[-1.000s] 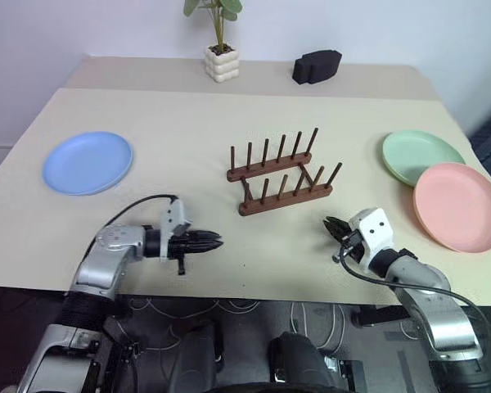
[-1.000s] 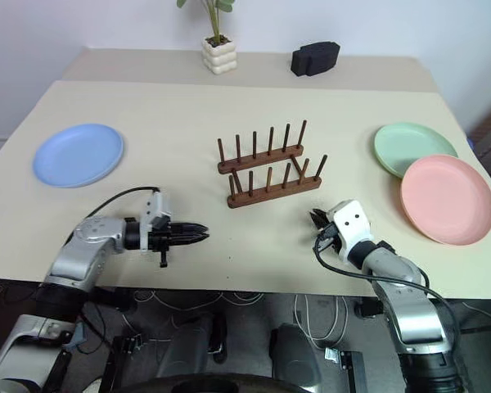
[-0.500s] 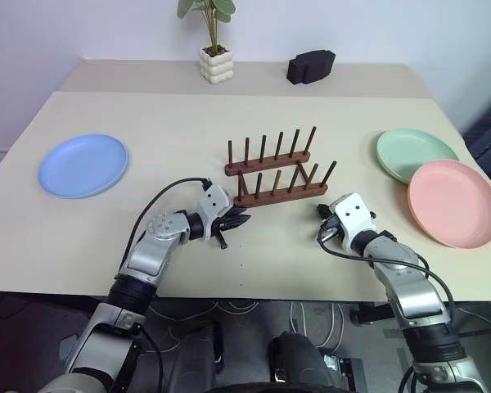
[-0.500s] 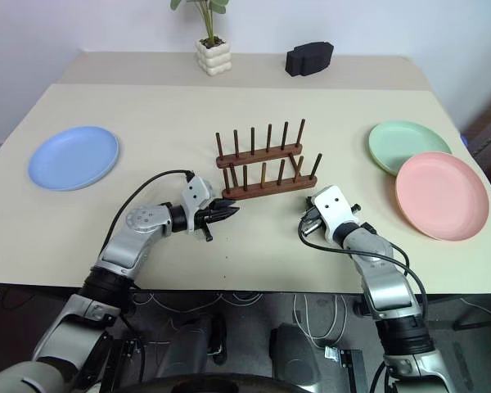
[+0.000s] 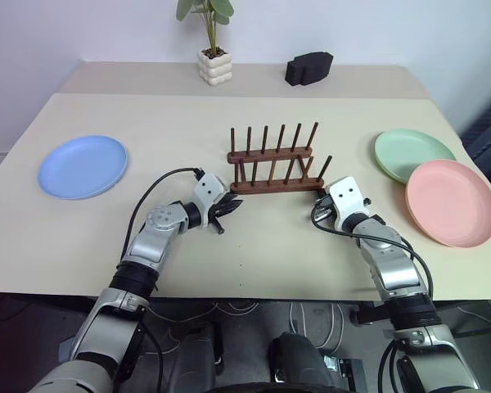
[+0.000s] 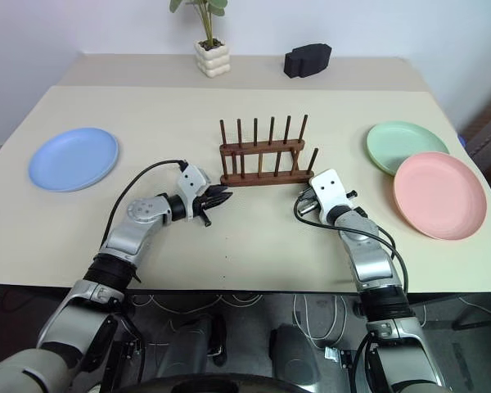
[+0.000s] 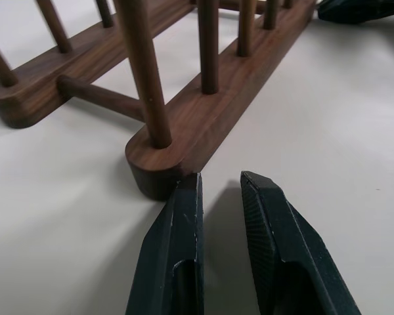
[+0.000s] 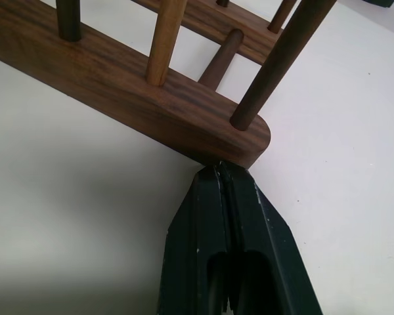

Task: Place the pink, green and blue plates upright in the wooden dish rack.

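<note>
A matte light blue plate [image 5: 83, 166] lies at frame left. At centre, the dark wooden dish rack [image 5: 275, 166] stands between the left gripper [image 5: 230, 205], fingers slightly apart, and the right gripper [image 5: 320, 199], pressed together. Mint green plate [image 5: 412, 154] and salmon pink plate [image 5: 452, 202] overlap right.

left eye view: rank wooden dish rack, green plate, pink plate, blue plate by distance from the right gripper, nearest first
1. wooden dish rack: its near rail end sits at the right gripper tips.
2. green plate: back right of the gripper.
3. pink plate: far right, overlapping the green one's near edge.
4. blue plate: far left.
</note>
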